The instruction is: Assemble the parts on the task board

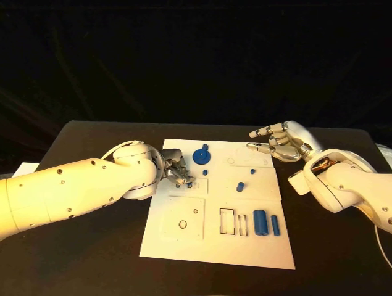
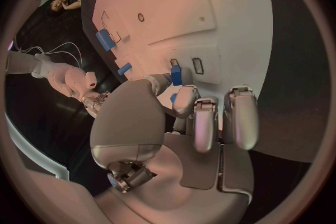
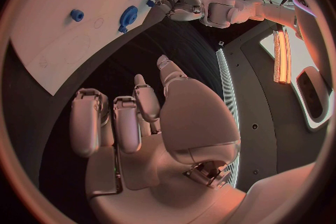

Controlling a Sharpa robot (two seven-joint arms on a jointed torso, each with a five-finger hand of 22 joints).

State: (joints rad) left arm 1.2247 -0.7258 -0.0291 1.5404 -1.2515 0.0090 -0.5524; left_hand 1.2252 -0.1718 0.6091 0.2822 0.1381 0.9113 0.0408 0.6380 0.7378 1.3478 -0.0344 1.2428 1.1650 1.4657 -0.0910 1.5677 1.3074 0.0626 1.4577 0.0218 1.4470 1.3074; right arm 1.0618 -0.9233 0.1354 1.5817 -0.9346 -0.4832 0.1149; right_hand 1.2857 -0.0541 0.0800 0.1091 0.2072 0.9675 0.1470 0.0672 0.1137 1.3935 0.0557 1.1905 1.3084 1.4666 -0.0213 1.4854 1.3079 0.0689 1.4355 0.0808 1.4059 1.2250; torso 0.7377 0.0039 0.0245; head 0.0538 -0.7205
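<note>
Left hand (image 1: 176,172) was seen pinching a small blue part (image 2: 176,75) over the task board's (image 1: 187,240) left edge. Right hand (image 1: 278,142) was held closed, empty, beyond the far right corner. Cylinders (image 1: 260,222) lay loose near; most assembly was judged undone

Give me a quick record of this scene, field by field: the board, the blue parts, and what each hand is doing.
board: white task board in the middle of the black table
left hand: left hand over the board's left edge, fingers pinching a small blue part
right hand: right hand beyond the board's far right corner, above the table, fingers closed, holding nothing
loose parts: blue round part near the far edge; small blue peg at mid-board; two blue cylinders side by side near the right edge
</note>
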